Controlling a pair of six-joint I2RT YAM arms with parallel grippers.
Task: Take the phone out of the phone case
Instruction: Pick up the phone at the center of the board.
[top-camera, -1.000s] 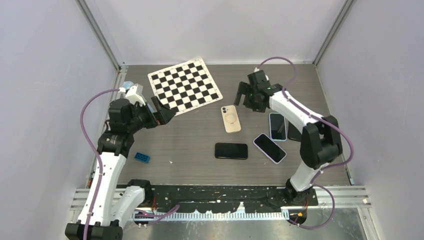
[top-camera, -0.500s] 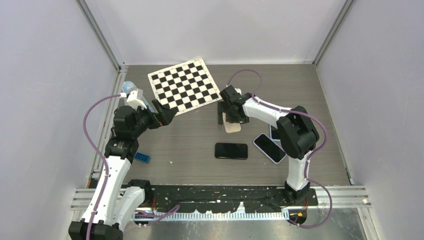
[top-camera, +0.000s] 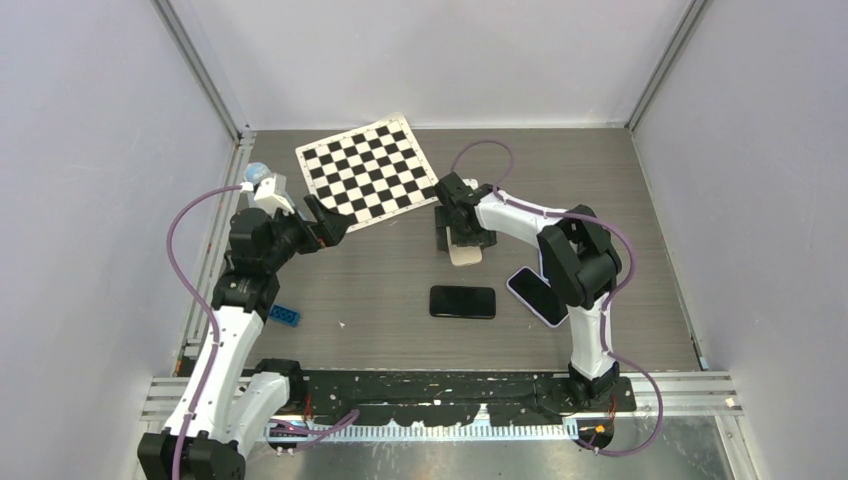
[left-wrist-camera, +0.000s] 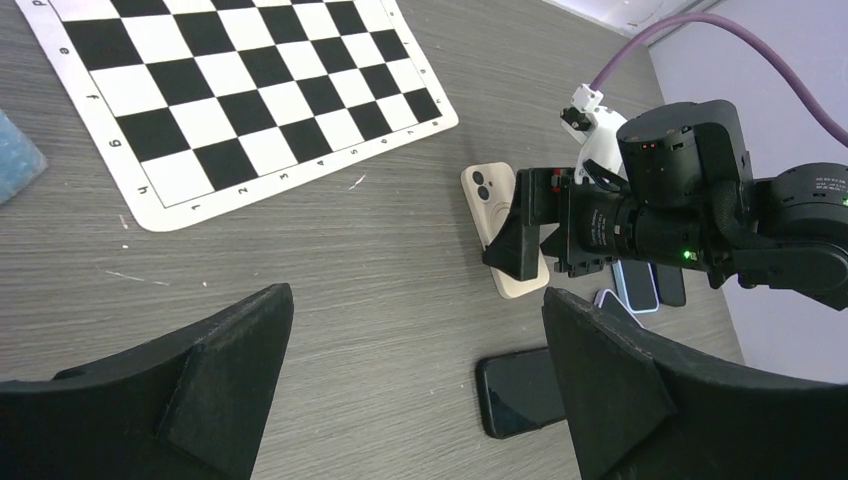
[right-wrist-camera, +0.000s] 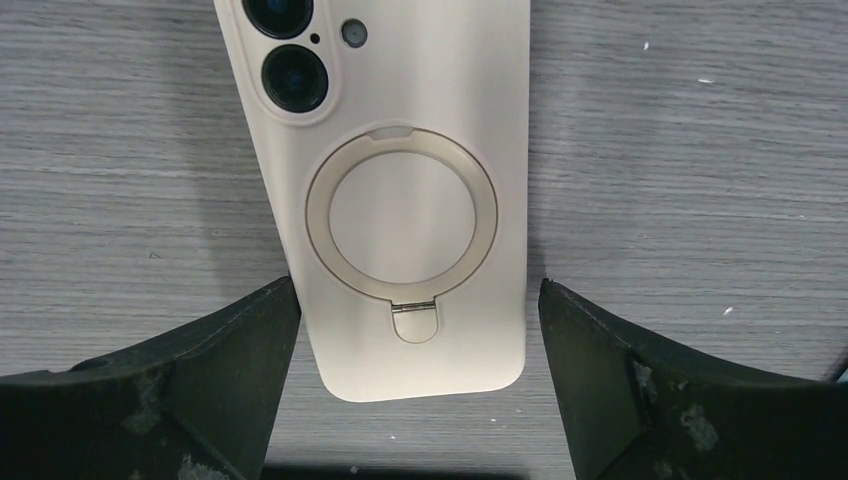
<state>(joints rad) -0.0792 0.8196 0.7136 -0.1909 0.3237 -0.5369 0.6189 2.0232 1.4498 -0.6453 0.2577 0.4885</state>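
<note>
phone case (right-wrist-camera: 400, 200): beige, phone inside, lying back-up on tabletop (top-camera: 380, 290) just right of centre; camera end toward 12 o'clock, ring stand folded flat
right gripper (right-wrist-camera: 415, 290): spread wide, down over the case's 6 o'clock end, one finger just beside each long edge; can't tell if either touches; nothing pinched
right gripper, from above (top-camera: 455, 235): covers most of the case, only the near end shows
left gripper (left-wrist-camera: 415, 300): spread, empty, up off the tabletop at about 9 o'clock of the case, well apart from it
chessboard mat (top-camera: 370, 172): flat, 10 o'clock of the case, near the left gripper
black phone (top-camera: 463, 301): bare, screen-up, 6 o'clock of the case, apart
lilac-cased phone (top-camera: 538, 296): 4 o'clock of the case, partly under the right arm
blue brick (top-camera: 284, 315): left edge, beside the left arm
</note>
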